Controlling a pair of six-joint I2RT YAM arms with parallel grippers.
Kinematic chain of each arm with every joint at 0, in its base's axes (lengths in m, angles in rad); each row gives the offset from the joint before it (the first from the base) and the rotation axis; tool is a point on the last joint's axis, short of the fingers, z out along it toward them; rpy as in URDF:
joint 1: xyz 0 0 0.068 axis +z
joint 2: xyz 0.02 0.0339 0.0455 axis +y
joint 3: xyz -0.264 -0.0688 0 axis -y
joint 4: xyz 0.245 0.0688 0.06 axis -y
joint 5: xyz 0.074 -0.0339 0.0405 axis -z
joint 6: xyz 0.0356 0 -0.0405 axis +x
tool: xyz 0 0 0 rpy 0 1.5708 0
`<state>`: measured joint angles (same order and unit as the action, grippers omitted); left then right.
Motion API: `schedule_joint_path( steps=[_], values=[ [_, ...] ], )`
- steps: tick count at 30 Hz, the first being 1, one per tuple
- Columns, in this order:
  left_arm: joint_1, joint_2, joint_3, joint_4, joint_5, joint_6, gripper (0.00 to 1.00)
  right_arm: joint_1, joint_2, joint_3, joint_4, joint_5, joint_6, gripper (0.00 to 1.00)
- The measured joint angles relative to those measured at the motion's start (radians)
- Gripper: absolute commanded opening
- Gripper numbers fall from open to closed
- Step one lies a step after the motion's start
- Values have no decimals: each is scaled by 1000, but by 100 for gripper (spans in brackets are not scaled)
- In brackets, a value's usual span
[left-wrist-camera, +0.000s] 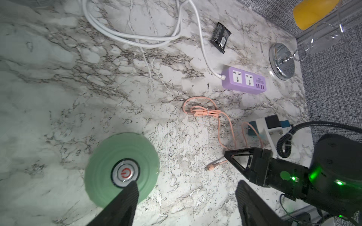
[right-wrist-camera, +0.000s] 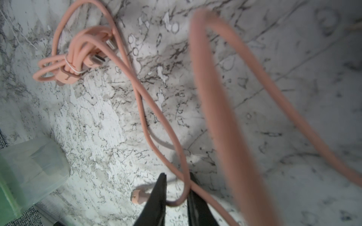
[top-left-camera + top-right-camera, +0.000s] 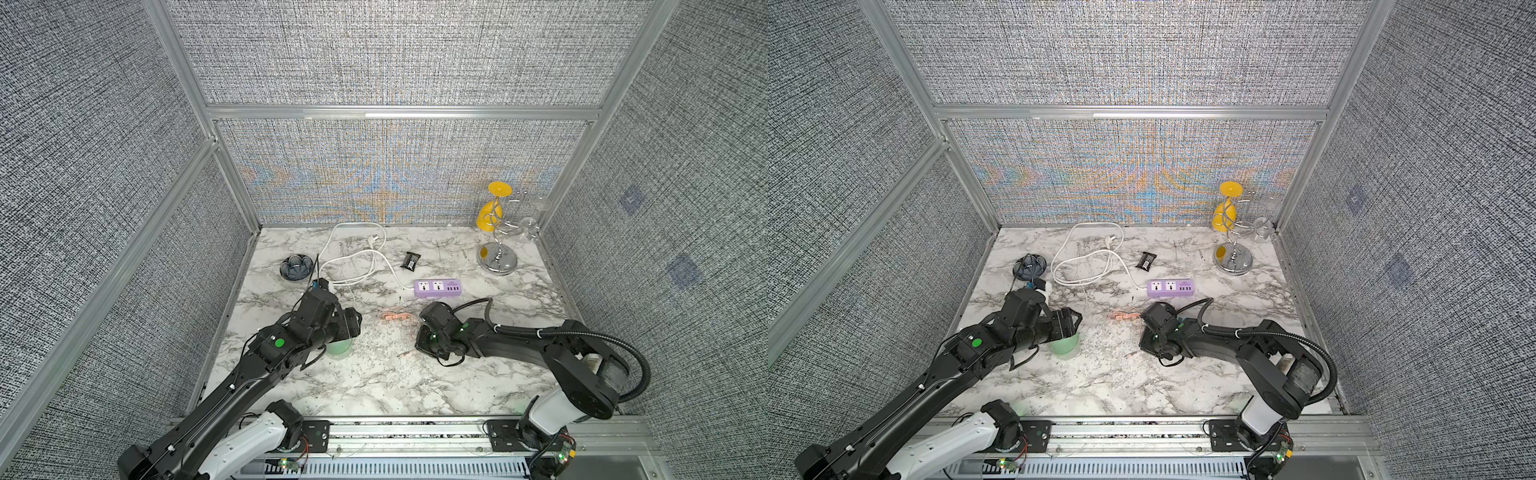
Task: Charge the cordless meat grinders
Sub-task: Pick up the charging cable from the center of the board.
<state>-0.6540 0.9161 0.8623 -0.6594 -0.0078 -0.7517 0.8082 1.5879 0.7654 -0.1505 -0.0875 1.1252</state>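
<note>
**Bimanual workcell, viewed from above and from both wrists.** The cordless meat grinder (image 3: 340, 348), a mint-green domed unit on a clear cup, stands upright on the near-left part of the marble tabletop (image 3: 374, 386). In both top views it is largely hidden (image 3: 1064, 345) by the left gripper (image 3: 350, 327), which is directly above it. In the left wrist view the cordless meat grinder (image 1: 105, 156) presents its round grey button, marked with a red power symbol, facing upward. The left gripper (image 1: 187, 185) is spread wide and holds nothing. One finger (image 1: 125, 199) overlaps the edge of the button and its partner lies over bare marble to the right; contact with the button cannot be determined. The right gripper (image 3: 420, 343) sits low over mid-table, right of the grinder and apart from it. In the right wrist view the right gripper (image 2: 177, 176) has its jaws drawn narrow about a strand of the pink cable (image 2: 145, 109), close to the free plug. Whether they actually pinch it cannot be told. The tied bundle (image 3: 395, 316) of the cable lies between the two grippers, slightly farther back. The purple power strip (image 3: 437, 287) lies beyond it, right of centre, and its white cord (image 3: 353, 249) loops toward the far wall.
</note>
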Motion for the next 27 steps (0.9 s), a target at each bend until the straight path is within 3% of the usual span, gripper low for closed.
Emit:
schedule_joint_path(
  steps=[4,12,19,27],
  values=[
    [-1,59,42,54,66,47,77,-40,-39,0,-3,-34,-3,0],
    [-76,160,124,225,121,259,75,-207,-130,111,-129,-205,-75,0],
    [-336,184,24,496,5,625,69,-388,-148,274,-282,-401,-135,0],
    [-406,244,28,574,-96,867,52,-435,-149,361,-339,-547,-120,0]
  ],
)
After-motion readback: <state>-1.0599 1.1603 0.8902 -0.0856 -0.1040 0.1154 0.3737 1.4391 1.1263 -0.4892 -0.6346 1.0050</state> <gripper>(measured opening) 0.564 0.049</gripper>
